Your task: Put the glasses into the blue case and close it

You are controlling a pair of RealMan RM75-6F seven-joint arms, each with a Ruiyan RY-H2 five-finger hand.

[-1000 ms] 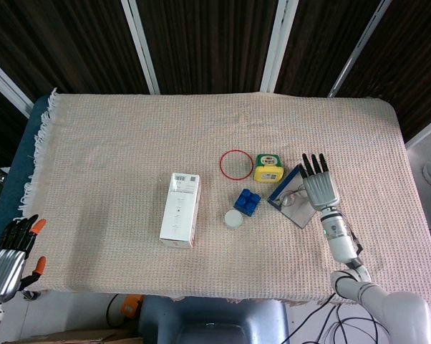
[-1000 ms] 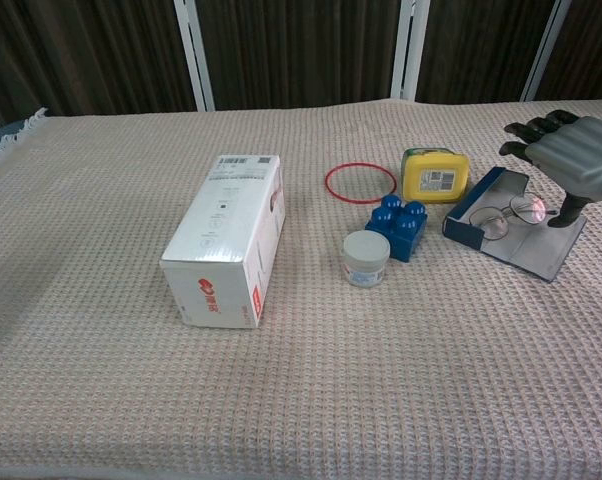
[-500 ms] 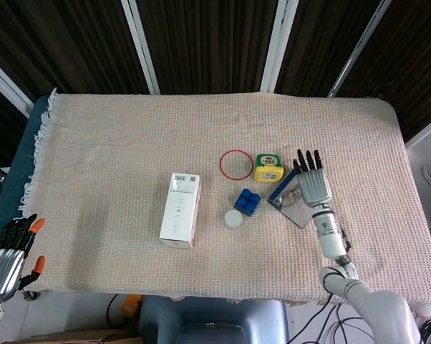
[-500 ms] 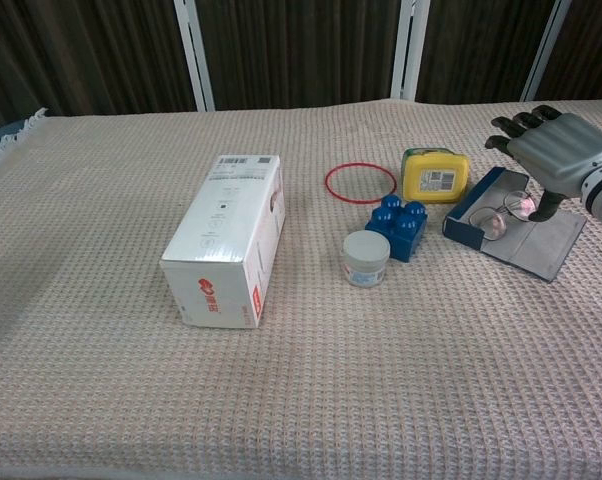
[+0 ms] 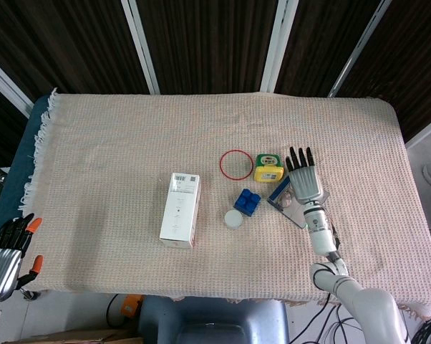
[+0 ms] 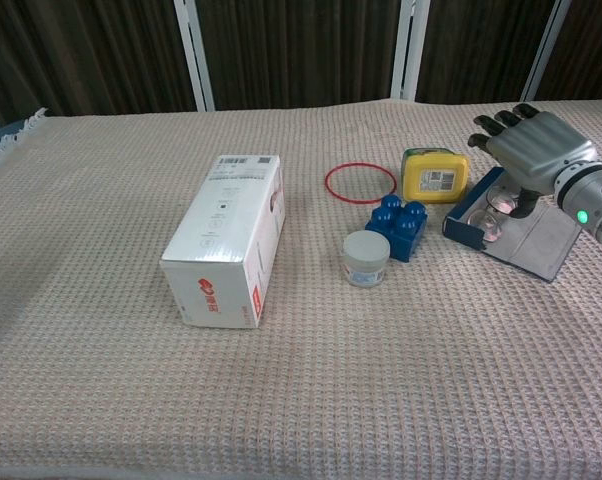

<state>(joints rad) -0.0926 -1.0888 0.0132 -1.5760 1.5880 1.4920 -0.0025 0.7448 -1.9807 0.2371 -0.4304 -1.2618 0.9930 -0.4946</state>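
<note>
Thin wire-framed glasses [image 6: 492,215] lying in open blue case [image 6: 478,215], right half of counter — light, fragile, best pinched at frame. Right hand [image 6: 529,141] above, fingers spread, holding nothing.

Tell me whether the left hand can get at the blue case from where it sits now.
Probably not. The left hand sits off the table's near left corner, while the blue case lies far across by the right hand, with the white box and blue block between.
</note>
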